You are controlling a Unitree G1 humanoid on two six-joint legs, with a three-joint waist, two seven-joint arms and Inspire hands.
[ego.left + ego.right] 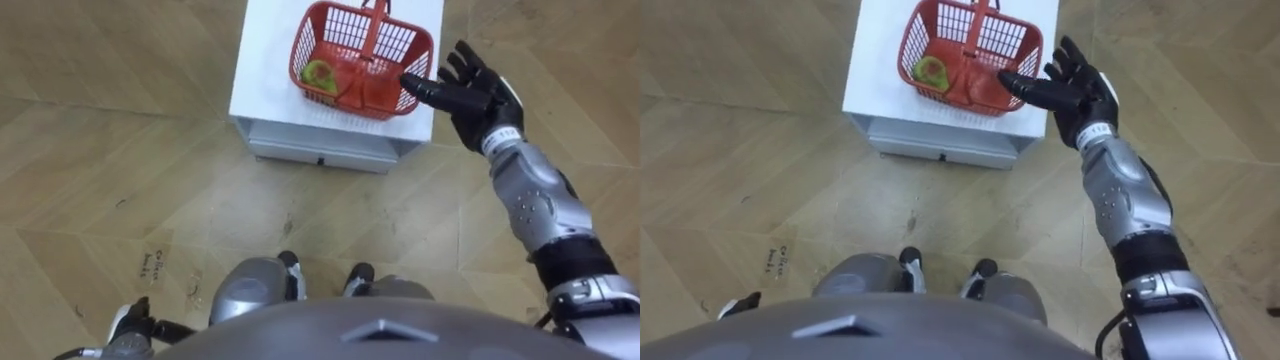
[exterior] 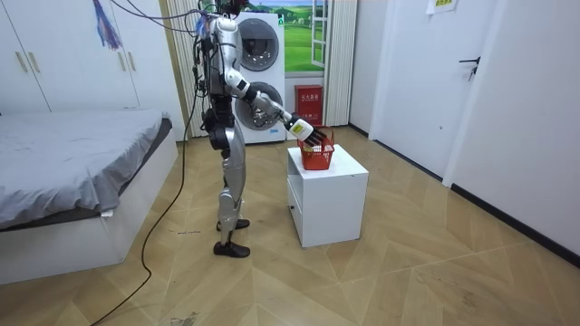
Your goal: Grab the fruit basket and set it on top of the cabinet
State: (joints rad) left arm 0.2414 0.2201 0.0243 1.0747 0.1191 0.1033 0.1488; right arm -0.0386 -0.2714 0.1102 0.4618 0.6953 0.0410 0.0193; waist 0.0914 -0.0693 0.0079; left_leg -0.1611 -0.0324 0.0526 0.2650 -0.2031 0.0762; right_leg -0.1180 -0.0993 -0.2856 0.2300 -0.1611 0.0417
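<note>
The robot stands before the white cabinet [image 1: 265, 70], right hand [image 1: 475, 100] spread open just beside the red fruit basket [image 1: 318, 30] on top, left hand [image 1: 135, 322] low.

The basket [image 1: 408, 48] loses its handle top to the eye views' upper edge, and the surface [image 1: 265, 70] its far end. What lies beside the green fruit [image 1: 318, 75] blurs into red. The left hand [image 1: 135, 322], low in the corner, is too small and dark to read.
</note>
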